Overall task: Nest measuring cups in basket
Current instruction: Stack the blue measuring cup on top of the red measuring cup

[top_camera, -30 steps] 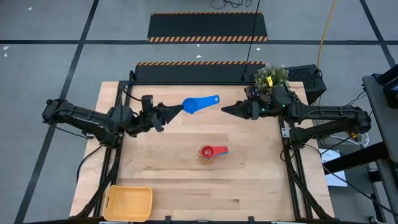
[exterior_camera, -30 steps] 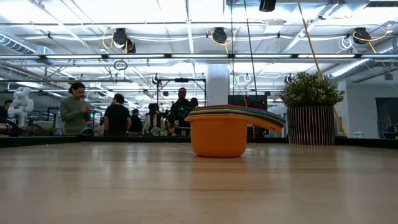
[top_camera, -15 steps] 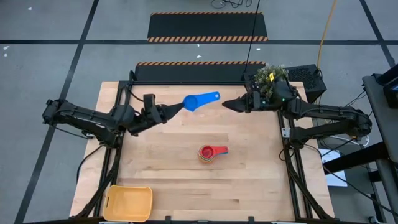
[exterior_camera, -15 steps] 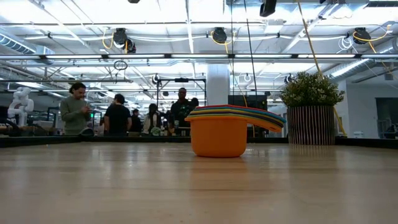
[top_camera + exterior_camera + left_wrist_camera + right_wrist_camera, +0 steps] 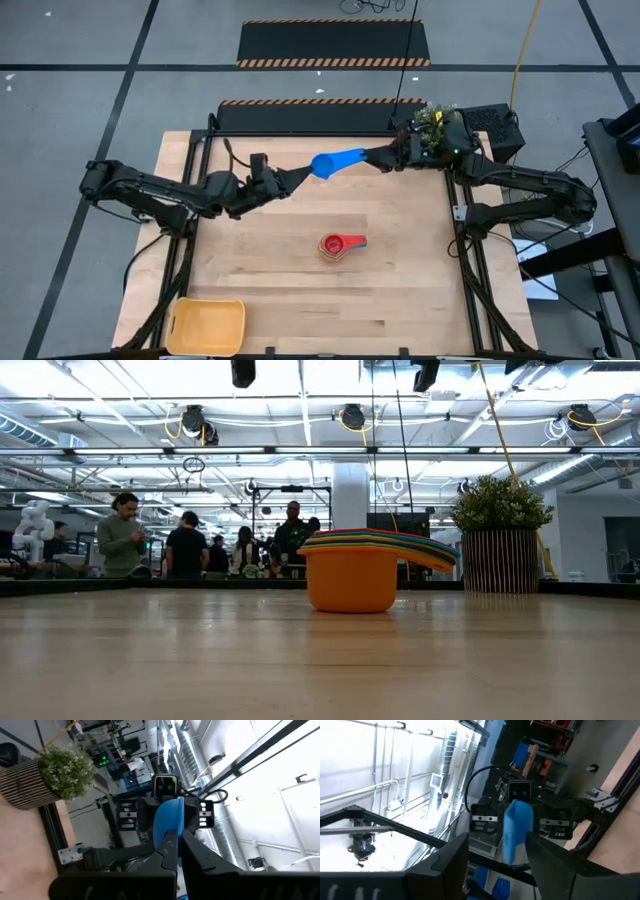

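High view showed the left gripper over the far middle of the table, its fingers clamped on the bowl rim of a blue cup held in the air. The right gripper reached in from the far right, its tips at the cup's other end; its fingers stood apart, one to each side of the cup, and whether they touched it I could not tell. In the left wrist view the blue cup stood edge-on between that arm's closed fingers, facing the right gripper beyond it. The right wrist view showed the same cup between its own spread fingers. A stack of nested cups, red on top, sat near the table's middle; in the low view the stack had an orange cup outermost. The basket lay at the near left corner, well apart from both.
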Controlling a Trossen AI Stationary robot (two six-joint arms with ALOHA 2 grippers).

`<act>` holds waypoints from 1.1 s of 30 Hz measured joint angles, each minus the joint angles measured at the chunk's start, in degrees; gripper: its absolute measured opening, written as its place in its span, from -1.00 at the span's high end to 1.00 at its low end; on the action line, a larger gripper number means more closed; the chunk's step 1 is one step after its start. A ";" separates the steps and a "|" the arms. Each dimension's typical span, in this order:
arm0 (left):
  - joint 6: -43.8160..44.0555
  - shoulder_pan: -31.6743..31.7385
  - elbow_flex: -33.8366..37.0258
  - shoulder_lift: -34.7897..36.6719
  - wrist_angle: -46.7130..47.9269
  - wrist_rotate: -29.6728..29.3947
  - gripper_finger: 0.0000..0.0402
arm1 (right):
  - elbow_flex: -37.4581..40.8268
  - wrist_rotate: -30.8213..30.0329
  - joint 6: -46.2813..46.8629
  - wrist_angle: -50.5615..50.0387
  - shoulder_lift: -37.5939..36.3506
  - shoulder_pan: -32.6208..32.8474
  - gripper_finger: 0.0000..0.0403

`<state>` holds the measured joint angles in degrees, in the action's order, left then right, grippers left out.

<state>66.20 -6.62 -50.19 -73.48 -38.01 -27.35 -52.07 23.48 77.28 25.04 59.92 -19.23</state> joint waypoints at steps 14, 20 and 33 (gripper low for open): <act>0.99 0.28 0.00 -0.51 0.08 1.94 0.98 | -0.01 9.26 2.88 -0.05 0.00 -4.23 0.06; 1.04 0.56 0.00 -0.51 0.07 1.98 0.98 | 0.00 11.26 2.18 -0.02 0.00 -3.82 0.06; 1.35 0.64 0.00 -0.49 0.08 2.92 0.98 | 0.00 11.00 0.05 -0.43 0.00 -3.80 0.46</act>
<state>67.55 -5.98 -50.19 -73.97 -37.93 -24.43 -52.08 34.48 77.33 24.61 59.92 -23.03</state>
